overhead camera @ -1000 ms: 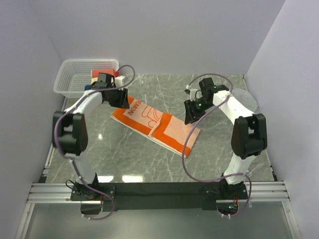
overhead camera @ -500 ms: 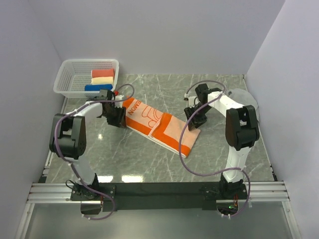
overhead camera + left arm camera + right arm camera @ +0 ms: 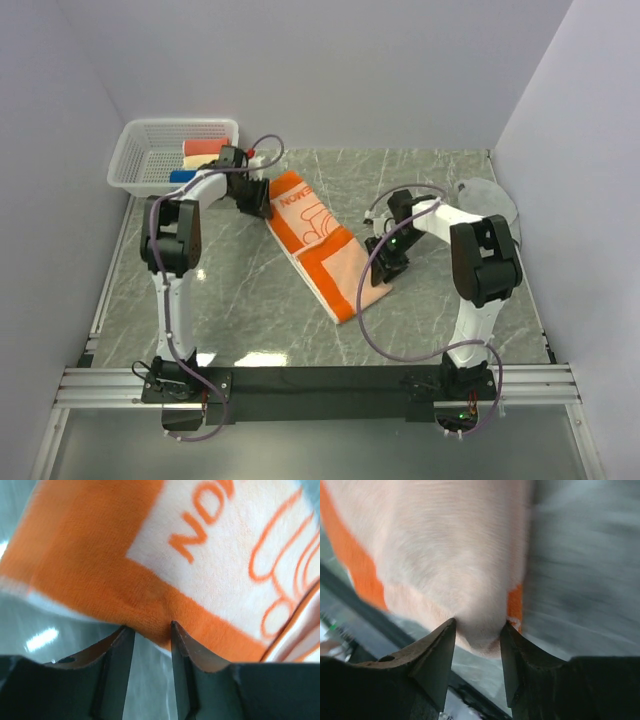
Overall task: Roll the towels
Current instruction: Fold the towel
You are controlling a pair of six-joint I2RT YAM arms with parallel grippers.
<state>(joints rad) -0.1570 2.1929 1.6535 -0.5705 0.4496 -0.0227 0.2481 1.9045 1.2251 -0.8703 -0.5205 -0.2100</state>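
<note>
Left gripper point(image 3: 152, 630): tips nipped on the dark border of the orange towel point(image 3: 315, 245), cloth puckered between them. Right gripper point(image 3: 478, 635): clenched on a pale fold at the near end, a small tuck only

Risks, as judged:
- both bites are shallow (edge cloth, little past the tips), so a tug along the table point(image 3: 230, 300) could pull a hem free
- the towel looks doubled. The right gripper may hold one layer only, and the layers could shear apart once rolling begins
- the grippers sit at opposite ends, so an unequal pull would skew the strip and the roll would come out coned
- cable point(image 3: 366, 288) of the right arm point(image 3: 480, 260) hangs across the 5 o'clock end and could drag the cloth

Orange towel: flat strip at table centre, slanting from 11 o'clock to 5 o'clock, lettering and line drawings up, darker bands at the ends, unrolled

Grey round disc: at 2 o'clock by the table edge, partly behind the right arm, untouched
</note>
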